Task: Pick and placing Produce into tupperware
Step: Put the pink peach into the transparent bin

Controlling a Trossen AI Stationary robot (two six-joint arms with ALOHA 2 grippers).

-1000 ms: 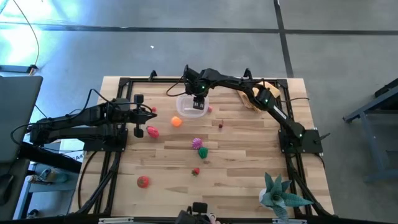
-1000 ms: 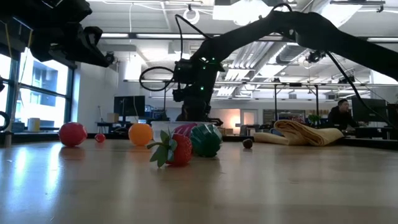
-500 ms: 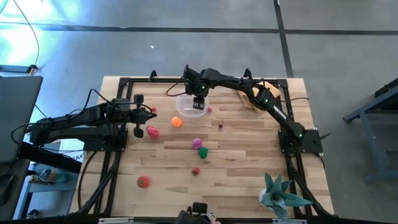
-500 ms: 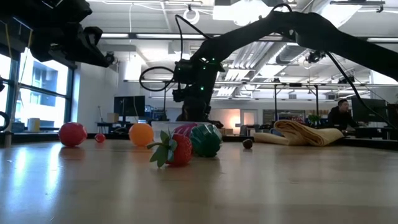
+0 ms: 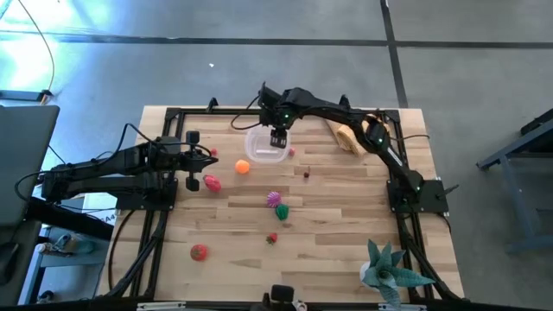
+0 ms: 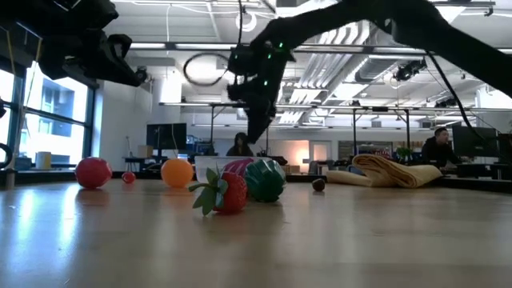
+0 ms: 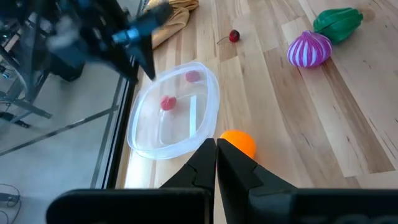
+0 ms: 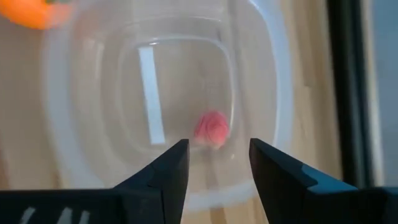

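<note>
pink produce inside tupperware

No text, label, brand, number or sign can be read anywhere on the table, the arms or the room behind.

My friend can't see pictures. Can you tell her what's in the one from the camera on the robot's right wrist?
A small pink toy fruit lies inside a clear plastic tub on a wooden table, seen from straight above. The right gripper hangs over it with its two dark jaws open and empty. An orange toy fruit peeks in beside the tub.
</note>
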